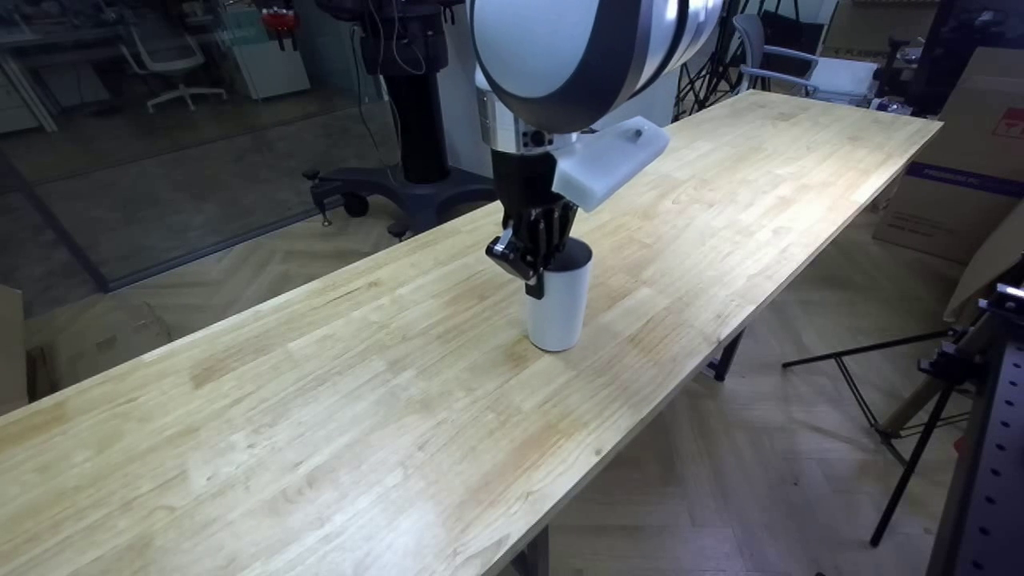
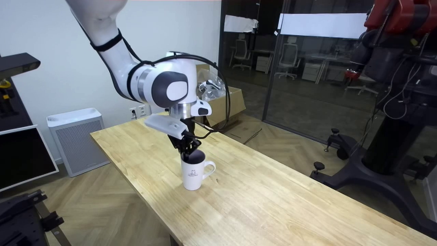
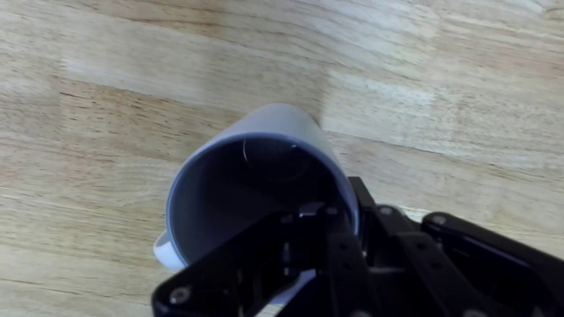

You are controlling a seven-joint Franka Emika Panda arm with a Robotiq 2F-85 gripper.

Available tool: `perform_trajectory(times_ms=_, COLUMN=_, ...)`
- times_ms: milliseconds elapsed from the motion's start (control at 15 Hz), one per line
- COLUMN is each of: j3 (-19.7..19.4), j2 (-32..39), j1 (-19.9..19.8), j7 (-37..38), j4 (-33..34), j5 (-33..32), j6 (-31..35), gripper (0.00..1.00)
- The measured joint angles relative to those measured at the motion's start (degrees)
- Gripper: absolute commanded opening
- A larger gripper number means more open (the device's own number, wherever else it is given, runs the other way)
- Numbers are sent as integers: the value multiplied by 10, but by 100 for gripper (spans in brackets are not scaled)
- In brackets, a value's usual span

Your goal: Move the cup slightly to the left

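The cup [image 2: 193,176] is white outside, with a dark inside, a handle and a small dark print. It is about upright, at the wooden table top, and also shows in an exterior view [image 1: 558,312]. In the wrist view the cup [image 3: 282,119] shows its dark inside and bluish rim, with part of the handle at the left. My gripper [image 3: 352,213] is closed across the cup's wall, one finger inside and one outside. The gripper also shows at the rim in both exterior views [image 1: 544,276] [image 2: 186,153]. The inner fingertip is hard to see in the dark.
The long wooden table [image 1: 336,416] also shows in an exterior view [image 2: 259,205]. A dark wheeled stand [image 1: 416,188] is beyond its far edge. A tripod [image 1: 888,424] and cardboard boxes [image 1: 952,208] stand off the table. A white air purifier [image 2: 80,140] is on the floor.
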Motion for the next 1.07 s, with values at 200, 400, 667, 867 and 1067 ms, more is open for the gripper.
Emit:
perform_trajectory(times_ms=200, j3=0, j2=-1, j1=-1, j7=0, j4=3, j5=5, j6=-16, gripper=44)
perform_trajectory(times_ms=400, j3=0, j2=-5, j1=-2, j7=0, j4=7, j5=7, j6=-28, gripper=66)
perform_trajectory(times_ms=667, j3=-4, j2=-16, j1=-2, j7=0, j4=10, j5=6, j6=-38, gripper=92)
perform_trajectory(times_ms=867, j3=-6, j2=-26, j1=-2, j7=0, j4=10, j5=4, j6=-41, gripper=100)
perform_trajectory(times_ms=1067, j3=-7, j2=-40, j1=-1, j7=1, j4=10, j5=0, j6=-45, gripper=100)
